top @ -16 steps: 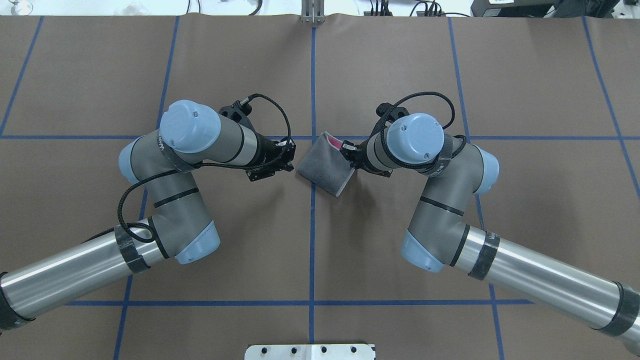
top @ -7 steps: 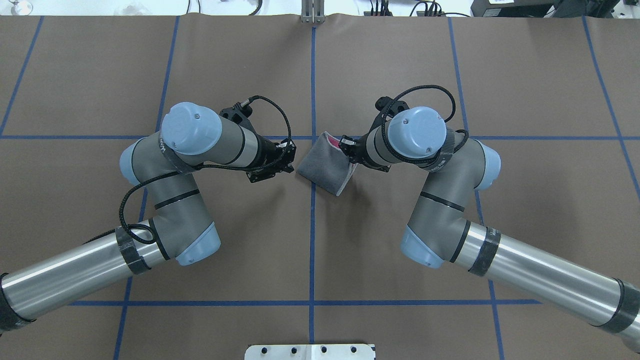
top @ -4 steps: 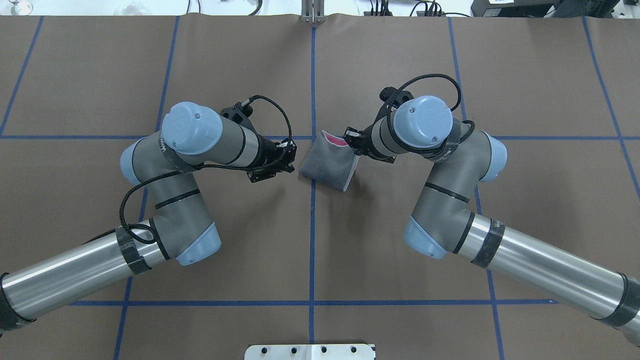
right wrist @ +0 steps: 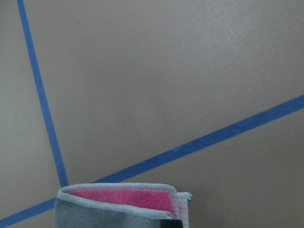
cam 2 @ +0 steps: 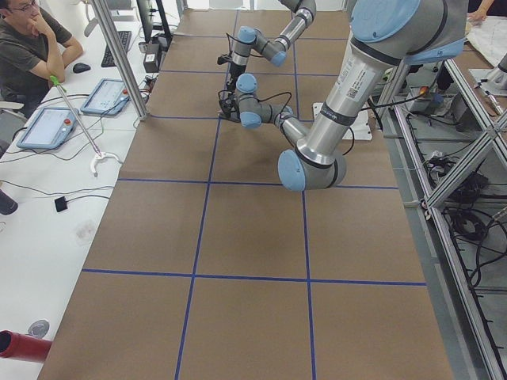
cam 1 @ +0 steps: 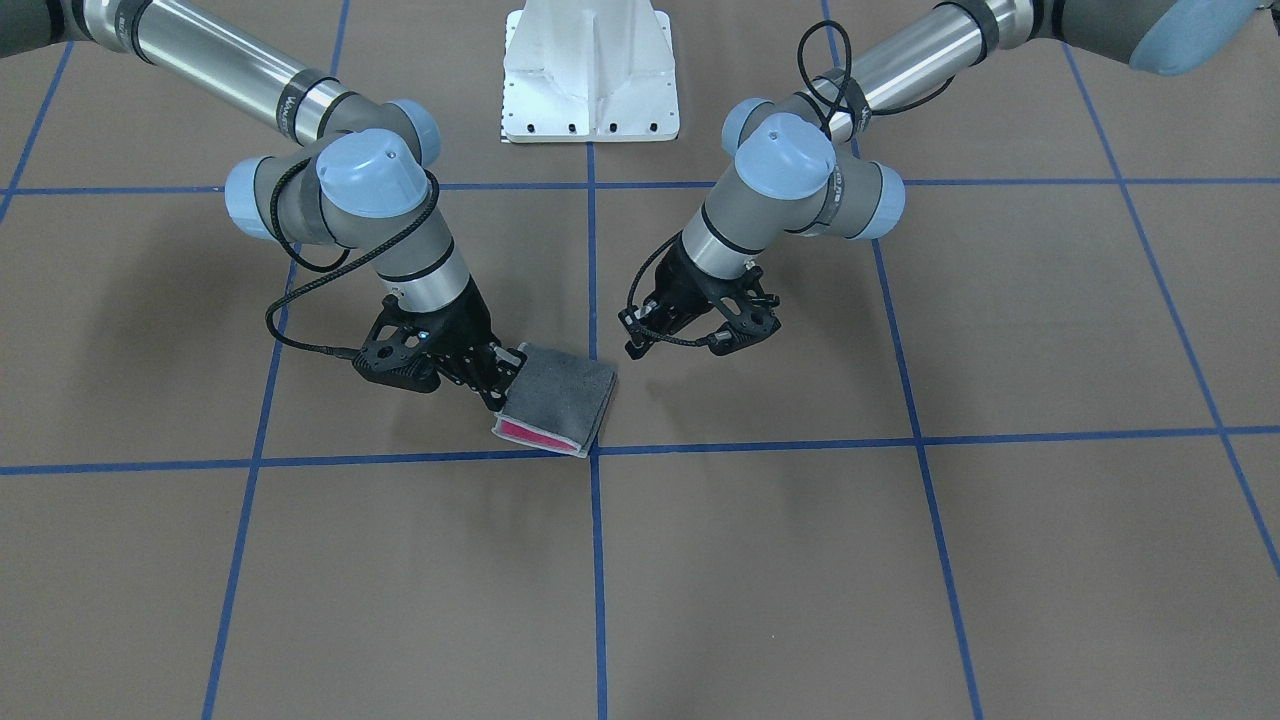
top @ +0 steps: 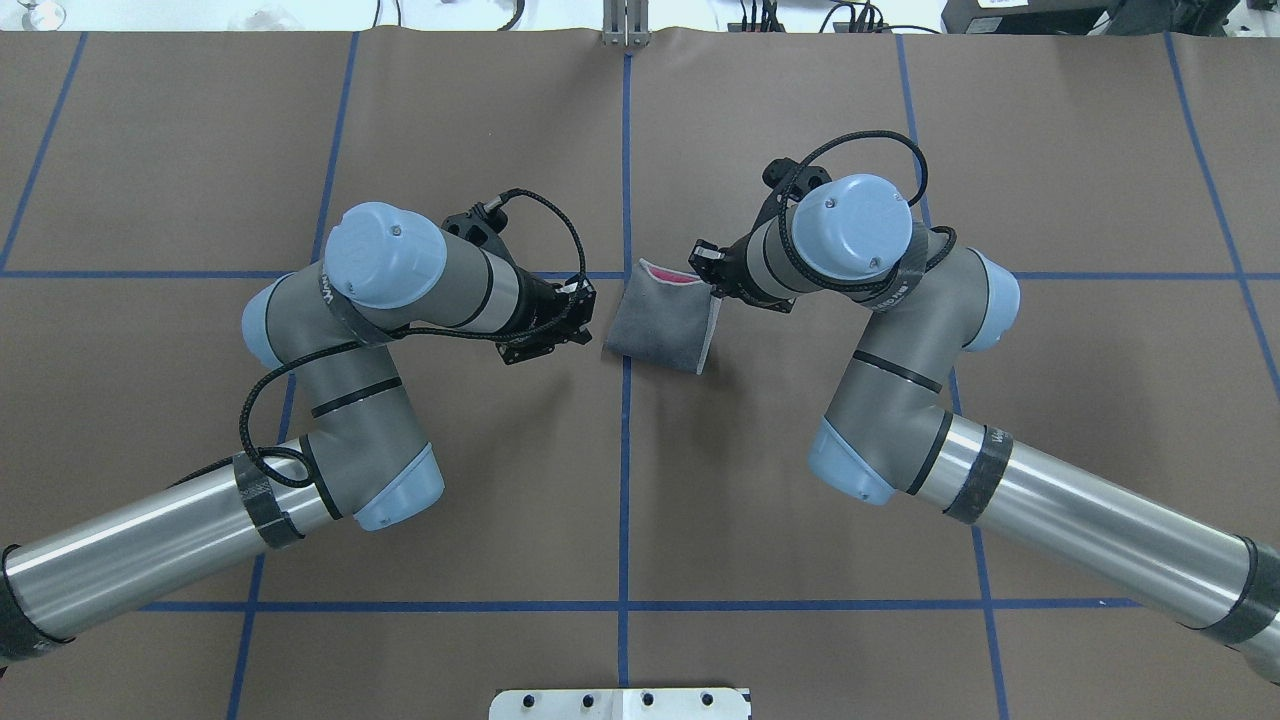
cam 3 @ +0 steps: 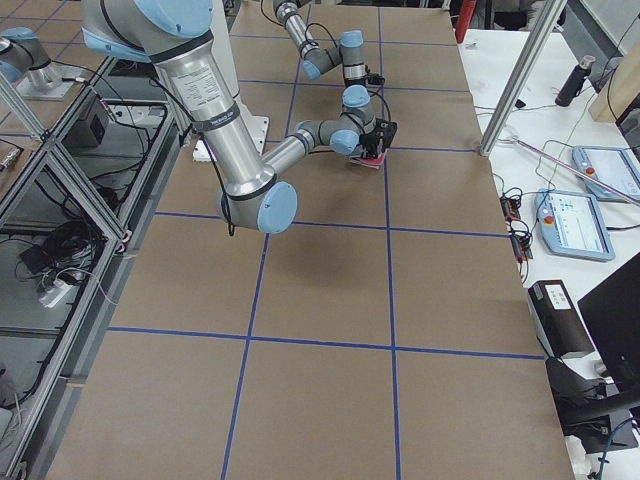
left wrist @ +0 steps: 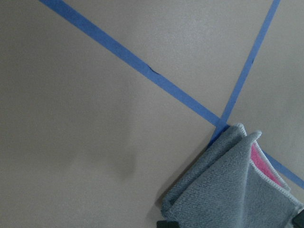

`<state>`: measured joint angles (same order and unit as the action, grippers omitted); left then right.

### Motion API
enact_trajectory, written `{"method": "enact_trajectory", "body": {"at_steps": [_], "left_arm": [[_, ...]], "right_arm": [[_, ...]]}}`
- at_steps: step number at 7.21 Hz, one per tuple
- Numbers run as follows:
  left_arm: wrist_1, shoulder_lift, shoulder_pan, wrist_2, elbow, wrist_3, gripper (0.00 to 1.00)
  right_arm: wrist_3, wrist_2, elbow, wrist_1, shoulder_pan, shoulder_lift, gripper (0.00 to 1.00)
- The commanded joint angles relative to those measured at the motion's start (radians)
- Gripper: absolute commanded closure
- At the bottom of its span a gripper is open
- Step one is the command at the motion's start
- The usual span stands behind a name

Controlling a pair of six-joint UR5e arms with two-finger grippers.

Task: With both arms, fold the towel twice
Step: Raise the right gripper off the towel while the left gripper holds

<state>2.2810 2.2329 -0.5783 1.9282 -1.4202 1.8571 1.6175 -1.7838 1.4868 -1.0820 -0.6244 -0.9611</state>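
The towel point(top: 660, 322) is folded into a small packet with its grey face outward and pink showing at the open far edge. It lies by the crossing of two blue tape lines point(cam 1: 592, 450). My right gripper point(top: 708, 274) is shut on the towel's point(cam 1: 560, 398) far right corner. In the right wrist view the towel point(right wrist: 118, 209) fills part of the bottom edge, with a black fingertip point(right wrist: 175, 223) on it. My left gripper point(top: 586, 318) hangs shut just left of the packet, apart from it. The left wrist view has the towel point(left wrist: 237, 194) at its lower right.
The white bolted pedestal point(cam 1: 590, 70) stands at the robot's side of the brown, blue-taped table point(top: 640, 480). A seated person point(cam 2: 28, 47) and tablets point(cam 2: 47, 127) are at the white bench beyond the table's far side. Metal frame posts point(cam 3: 525, 60) stand there too.
My right arm has moved away from the robot with the towel's corner in its grip. The packet has swung round and shifted slightly that way. The left arm has hardly moved.
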Motion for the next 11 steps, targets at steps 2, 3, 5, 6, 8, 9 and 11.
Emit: {"method": "enact_trajectory", "body": {"at_steps": [2,3,5,6,8,9,11], "left_arm": [[0.000,0.001,0.002,0.000,0.001,0.001,1.00],[0.000,0.001,0.003,-0.001,0.001,0.001,1.00],[0.000,0.001,0.003,-0.002,0.001,0.001,1.00],[-0.001,0.001,0.005,-0.002,0.001,0.001,1.00],[-0.001,0.001,0.005,-0.003,0.001,0.001,1.00],[-0.002,0.002,0.005,-0.003,0.001,0.001,1.00],[-0.002,0.004,0.005,-0.003,0.001,0.002,1.00]], "right_arm": [[-0.007,0.003,0.023,-0.026,-0.012,0.015,1.00],[-0.007,0.003,0.023,-0.018,-0.017,0.015,1.00],[-0.014,0.012,0.009,-0.018,-0.017,0.018,1.00],[-0.021,0.017,-0.003,-0.018,-0.017,0.022,1.00],[-0.022,0.026,-0.071,-0.018,-0.017,0.063,1.00],[-0.031,0.030,-0.088,-0.018,-0.020,0.067,1.00],[-0.045,0.032,-0.109,-0.018,-0.024,0.067,1.00]]}}
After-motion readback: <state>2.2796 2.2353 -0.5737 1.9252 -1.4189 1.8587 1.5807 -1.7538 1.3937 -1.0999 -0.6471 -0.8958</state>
